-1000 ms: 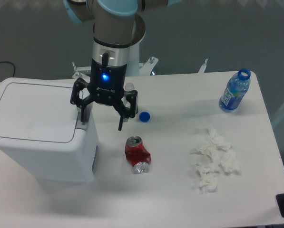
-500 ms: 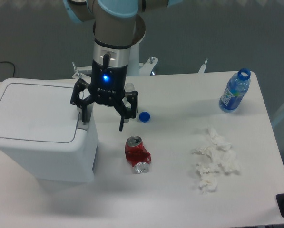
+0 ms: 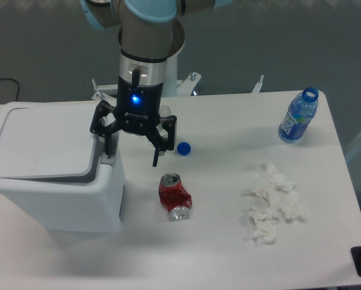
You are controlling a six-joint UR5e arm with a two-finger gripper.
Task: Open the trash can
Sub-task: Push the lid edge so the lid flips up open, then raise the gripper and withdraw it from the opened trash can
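Note:
The trash can [image 3: 53, 193] is a big white boxy bin at the left of the table. Its flat lid [image 3: 44, 142] is tilted up a little, with a dark gap showing under its front and right edges. My gripper [image 3: 132, 158] hangs open at the can's right end. Its left finger [image 3: 109, 145] rests down on the grey push tab at the lid's right side, while the right finger [image 3: 156, 152] hangs free beside the can over the table. Nothing is held between the fingers.
A crushed red can [image 3: 175, 196] lies right of the bin. A blue bottle cap [image 3: 183, 147] sits behind it. Crumpled white tissue [image 3: 272, 202] lies at the right, and a capped blue bottle [image 3: 298, 115] stands at the far right.
The lid has popped up from flat, and a dark gap has opened under its edge. The gripper has stayed at the push tab, barely moving.

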